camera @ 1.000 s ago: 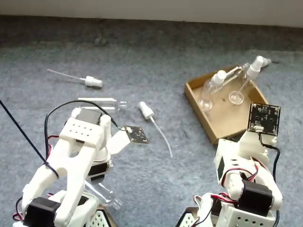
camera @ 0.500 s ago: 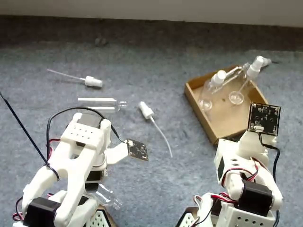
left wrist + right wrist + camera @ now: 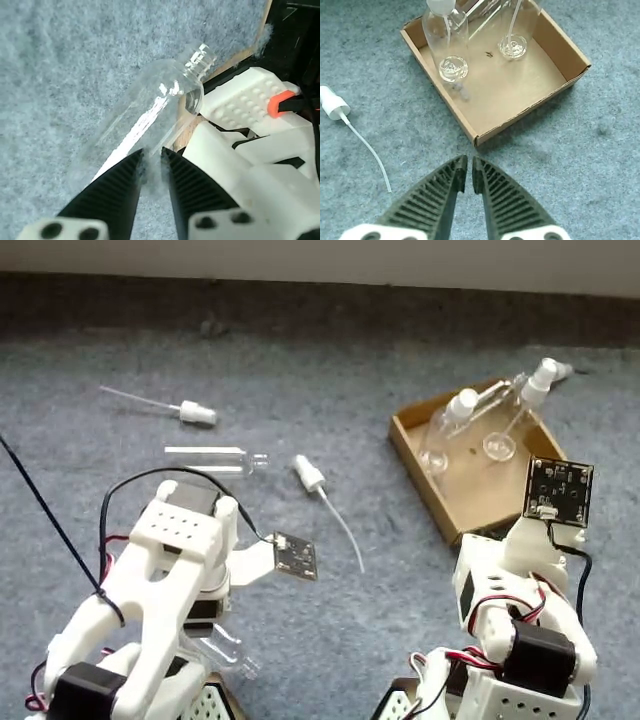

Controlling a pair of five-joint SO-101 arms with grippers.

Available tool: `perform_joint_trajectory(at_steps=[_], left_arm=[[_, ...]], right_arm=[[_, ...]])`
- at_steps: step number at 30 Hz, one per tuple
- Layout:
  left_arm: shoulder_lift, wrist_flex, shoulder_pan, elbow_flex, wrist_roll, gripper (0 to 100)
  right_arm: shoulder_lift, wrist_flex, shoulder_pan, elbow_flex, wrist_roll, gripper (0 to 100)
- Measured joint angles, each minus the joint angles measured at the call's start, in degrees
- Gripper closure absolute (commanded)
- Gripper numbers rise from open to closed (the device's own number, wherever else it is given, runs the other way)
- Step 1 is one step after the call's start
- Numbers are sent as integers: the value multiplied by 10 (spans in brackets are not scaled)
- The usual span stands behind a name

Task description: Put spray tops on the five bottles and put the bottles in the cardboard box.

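Observation:
A clear capless bottle [image 3: 150,112] lies on the grey carpet right in front of my left gripper [image 3: 152,151], whose fingers are shut with nothing between them. The same bottle [image 3: 228,650] lies beside the left arm's base [image 3: 175,570]. A second capless bottle [image 3: 215,458] lies farther out. Two loose spray tops [image 3: 197,413] [image 3: 310,475] rest on the carpet. The cardboard box [image 3: 420,455] holds three capped bottles [image 3: 445,425] [image 3: 515,415]. My right gripper [image 3: 469,159] is shut above the carpet, just short of the box's near corner [image 3: 535,105].
A long dip tube trails from the nearer spray top [image 3: 332,106] toward the right arm [image 3: 525,570]. A wooden edge and white arm base [image 3: 240,100] sit just behind the near bottle's neck. Open carpet lies between the arms.
The left arm has drawn back toward its base, its wrist board shifting nearer the front edge. The right arm and all bottles and tops stayed put.

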Motion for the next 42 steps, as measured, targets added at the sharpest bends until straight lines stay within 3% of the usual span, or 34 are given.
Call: perform_joint_trajectory(at_steps=[5, 12, 17, 23, 25, 29, 34, 42], left_arm=[[-6, -55, 1, 22, 0, 995], [1, -223, -4, 39, -1, 995], [7, -261, -2, 37, -1, 992], [-11, -262, -2, -4, 91, 810], [-24, -244, -3, -19, 116, 808], [-39, -126, -3, -62, 128, 819], [-39, 23, 0, -109, 52, 815], [-39, 47, 25, -62, 37, 814]], right_arm=[[0, 0, 0, 0, 0, 991], [0, 0, 0, 0, 0, 991], [0, 0, 0, 0, 0, 991], [0, 0, 0, 0, 0, 991], [0, 0, 0, 0, 0, 991], [0, 0, 0, 0, 0, 991], [0, 0, 0, 0, 0, 991], [0, 0, 0, 0, 0, 991]])
